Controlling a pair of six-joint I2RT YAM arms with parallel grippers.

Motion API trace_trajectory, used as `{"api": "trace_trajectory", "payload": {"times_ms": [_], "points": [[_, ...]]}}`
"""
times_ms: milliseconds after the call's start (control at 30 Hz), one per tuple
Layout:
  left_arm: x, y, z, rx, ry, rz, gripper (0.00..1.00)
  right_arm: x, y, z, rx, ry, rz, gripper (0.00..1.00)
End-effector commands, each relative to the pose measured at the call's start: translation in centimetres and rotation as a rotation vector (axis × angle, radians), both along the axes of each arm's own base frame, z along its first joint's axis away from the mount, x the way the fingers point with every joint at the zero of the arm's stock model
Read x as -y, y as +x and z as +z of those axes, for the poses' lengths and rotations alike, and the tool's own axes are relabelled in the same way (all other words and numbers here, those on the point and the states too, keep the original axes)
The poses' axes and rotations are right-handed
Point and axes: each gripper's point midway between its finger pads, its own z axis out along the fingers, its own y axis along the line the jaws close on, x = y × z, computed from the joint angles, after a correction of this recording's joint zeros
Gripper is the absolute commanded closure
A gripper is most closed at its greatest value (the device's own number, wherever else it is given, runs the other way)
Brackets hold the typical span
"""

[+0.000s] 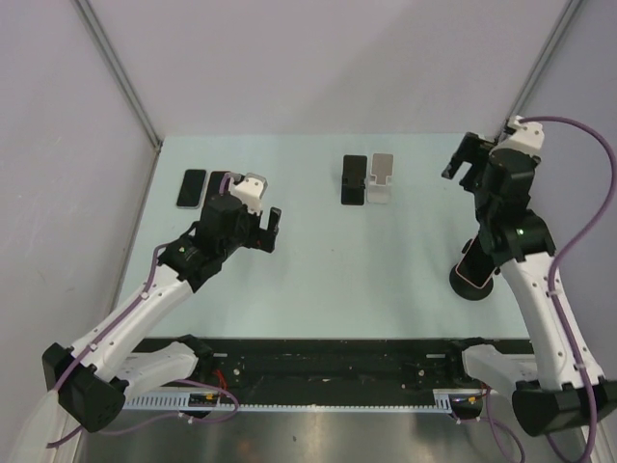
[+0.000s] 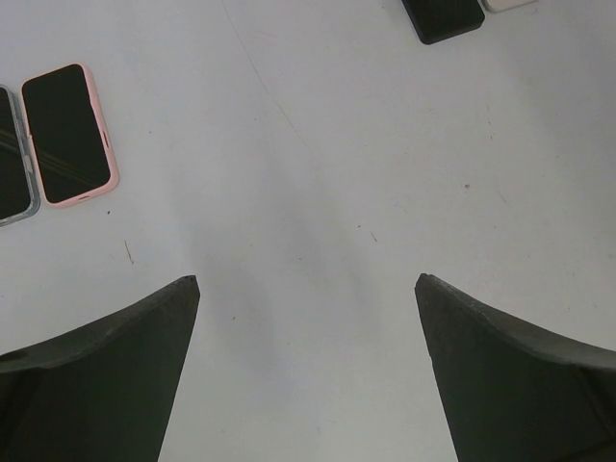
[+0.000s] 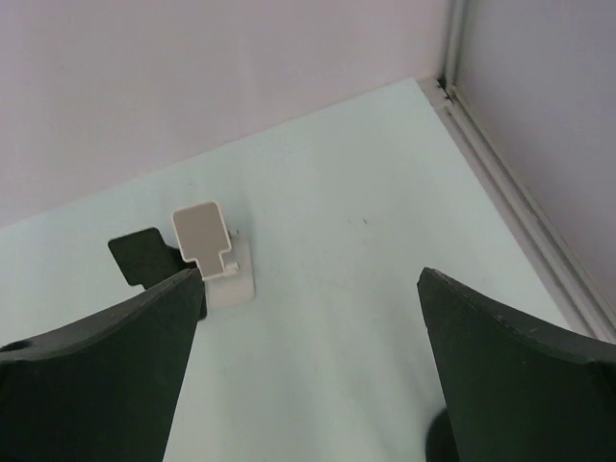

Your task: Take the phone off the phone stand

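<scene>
Black phone (image 1: 354, 179) stand stands on table (image 1: 318, 270). It sits just left of the white phone stand (image 1: 383, 178), not on it. Far left: pink-cased phone (image 2: 65, 133) & grey-cased phone (image 2: 12, 159), side by side. Dark round obj (image 1: 472, 278) by R arm. Left gripper (image 2: 306, 281) well above bare table, jaws spread wide, empty; right gripper (image 3: 308, 274) held high, spread wide, empty

Two phones are lying on the table (image 1: 318, 280): one grey-cased phone (image 1: 192, 188), one pink-cased phone (image 2: 67, 135). One white phone stand (image 1: 383, 178) and one black phone stand are standing there, and one dark round object (image 1: 470, 282) is sitting nearby. Two arms are reaching over: left arm (image 1: 145, 299), right arm (image 1: 540, 289).
</scene>
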Motion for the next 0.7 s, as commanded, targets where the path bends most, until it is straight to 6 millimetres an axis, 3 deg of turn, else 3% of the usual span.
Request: {"api": "trace_trajectory", "payload": {"times_ms": [0,200,333,533,667], "points": [[-0.2,0.2,1.3,0.049,-0.01,0.0,0.0,3.4,-6.7,-2.5,-0.149,-0.019,-0.146,0.0],[0.1,0.1,1.4,0.044,-0.023,-0.012,0.0,4.9,-11.7,-4.9,-0.24,-0.013,-0.209,0.0],[0.3,0.0,1.3,0.04,-0.029,-0.02,0.0,5.5,-13.5,-7.6,-0.289,-0.006,-0.24,0.0],[0.4,0.1,1.1,0.035,-0.027,-0.021,0.0,5.7,-14.3,-11.2,-0.346,0.04,-0.298,0.0],[0.5,0.1,1.0,0.032,-0.026,-0.024,0.0,6.6,-14.1,-12.2,-0.335,0.029,-0.358,0.0]]}}
